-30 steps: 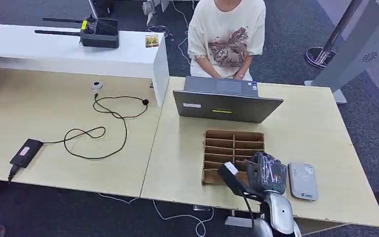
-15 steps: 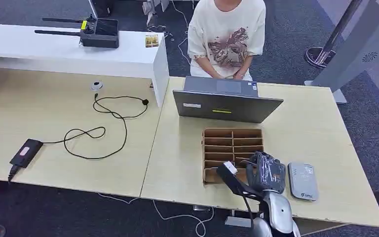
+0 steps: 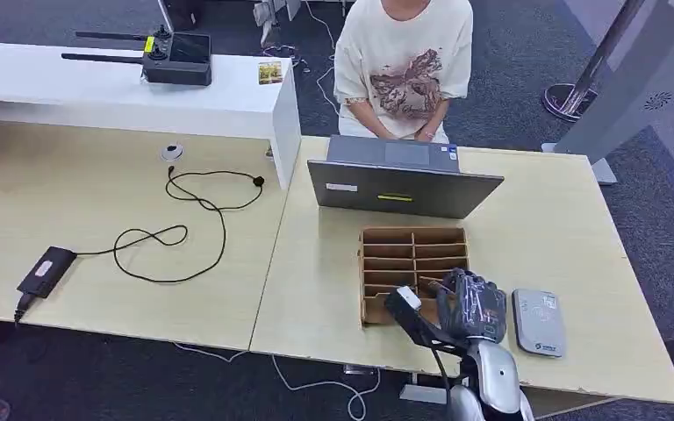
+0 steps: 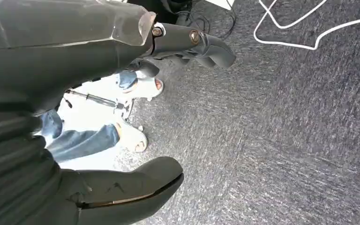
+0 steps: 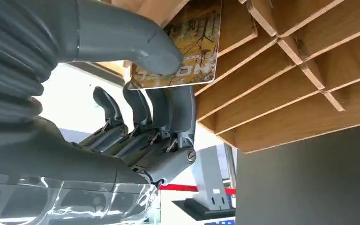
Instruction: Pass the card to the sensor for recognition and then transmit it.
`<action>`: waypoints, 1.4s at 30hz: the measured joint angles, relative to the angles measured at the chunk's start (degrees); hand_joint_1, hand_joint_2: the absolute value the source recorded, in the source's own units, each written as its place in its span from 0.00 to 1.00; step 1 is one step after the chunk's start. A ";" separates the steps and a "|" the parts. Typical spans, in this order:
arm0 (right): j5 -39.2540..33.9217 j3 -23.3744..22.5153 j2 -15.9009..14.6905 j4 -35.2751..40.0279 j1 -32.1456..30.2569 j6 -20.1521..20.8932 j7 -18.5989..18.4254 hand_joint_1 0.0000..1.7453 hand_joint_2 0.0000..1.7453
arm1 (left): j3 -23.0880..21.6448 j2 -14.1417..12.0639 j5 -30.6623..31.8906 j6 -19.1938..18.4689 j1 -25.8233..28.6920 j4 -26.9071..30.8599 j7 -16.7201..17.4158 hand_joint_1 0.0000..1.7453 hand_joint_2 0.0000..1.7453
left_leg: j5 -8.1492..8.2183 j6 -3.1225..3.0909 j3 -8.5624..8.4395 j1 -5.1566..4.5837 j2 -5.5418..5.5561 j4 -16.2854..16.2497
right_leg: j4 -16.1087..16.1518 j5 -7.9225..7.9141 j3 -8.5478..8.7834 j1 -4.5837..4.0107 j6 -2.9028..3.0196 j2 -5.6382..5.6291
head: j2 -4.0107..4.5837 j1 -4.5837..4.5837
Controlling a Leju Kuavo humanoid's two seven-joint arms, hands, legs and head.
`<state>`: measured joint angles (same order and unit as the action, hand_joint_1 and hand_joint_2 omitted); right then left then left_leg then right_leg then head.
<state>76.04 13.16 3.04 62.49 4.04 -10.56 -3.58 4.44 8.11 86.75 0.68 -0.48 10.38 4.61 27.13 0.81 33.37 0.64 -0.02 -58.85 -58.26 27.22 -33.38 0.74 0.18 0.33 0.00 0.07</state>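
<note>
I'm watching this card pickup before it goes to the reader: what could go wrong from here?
1. The right hand pinches the card only near one edge, thumb on top, so it may slip or twist on lifting.
2. The card still sits between the rack's wooden dividers; a tilted pull could catch on them or drag the rack.
3. The reader lies close beside the hand, so the hand may nudge it.

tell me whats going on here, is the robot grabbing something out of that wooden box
Yes. The right hand is at the near end of the wooden box on the table, and the right wrist view shows its thumb and fingers pinching a card that is partly in a slot. The grey sensor lies just right of the hand, with no card on it yet. A person sits behind a laptop across the table. The left hand hangs over the carpet, holding nothing.
</note>
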 joint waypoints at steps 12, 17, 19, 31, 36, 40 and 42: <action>3.00 0.24 -0.02 -0.28 -0.04 -2.14 1.47 1.00 1.00 | 0.00 -0.07 0.02 -0.04 -0.01 0.00 -0.63 0.00 1.00 | 0.00 0.00 0.01 0.00 0.00 0.00 | 0.00 0.00 -0.02 0.00 0.00 0.00 | 0.00 0.00; 7.57 1.79 -0.81 -0.77 -0.02 -3.72 2.54 1.00 1.00 | -0.02 -0.13 0.02 -0.18 -0.05 0.00 -1.18 0.00 1.00 | 0.00 0.00 0.01 0.00 0.00 0.00 | 0.00 0.00 -0.02 0.00 0.00 0.00 | 0.00 0.00; 8.81 2.58 -1.31 -1.03 -0.02 -4.00 2.84 1.00 1.00 | -0.07 -0.17 0.02 -0.24 -0.05 0.00 -1.25 0.00 1.00 | 0.00 0.00 0.01 0.00 0.00 0.00 | 0.00 0.00 -0.02 0.00 0.00 0.00 | 0.00 0.00; 10.99 5.29 -2.89 -2.60 0.30 -5.14 3.74 1.00 1.00 | -0.46 -0.59 0.04 -0.26 -0.06 0.00 -1.73 0.00 1.00 | 0.00 0.00 0.01 0.00 0.00 0.00 | 0.00 0.00 -0.01 0.00 0.00 0.00 | 0.00 0.00; 11.58 6.21 -3.26 -3.45 0.81 -5.90 4.13 1.00 1.00 | -0.48 -0.63 0.02 -0.22 -0.08 0.00 -1.75 0.00 1.00 | 0.00 0.00 0.00 0.00 -0.02 0.00 | 0.00 0.00 -0.02 0.00 0.00 -0.02 | 0.00 0.00; 11.65 7.08 -3.65 -4.04 1.22 -6.36 4.70 1.00 1.00 | -0.48 -0.70 0.04 -0.15 -0.08 0.00 -1.84 0.00 1.00 | 0.00 0.00 0.00 0.00 -0.02 0.00 | 0.00 0.00 -0.02 0.00 0.00 -0.02 | -0.02 0.00; 11.58 7.34 -3.93 -4.26 1.33 -6.62 5.18 1.00 1.00 | -0.48 -0.74 0.02 -0.15 -0.07 0.00 -1.88 0.00 1.00 | 0.00 0.00 0.00 0.00 -0.01 0.00 | 0.00 0.00 -0.02 0.00 0.00 -0.01 | 0.00 0.00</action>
<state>87.62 20.50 -0.90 58.23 5.37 -17.18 1.59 3.96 7.37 86.77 0.52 -0.56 10.38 2.73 27.13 0.81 33.37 0.64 -0.04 -58.85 -58.26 27.22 -33.40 0.74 0.18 0.31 0.00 0.07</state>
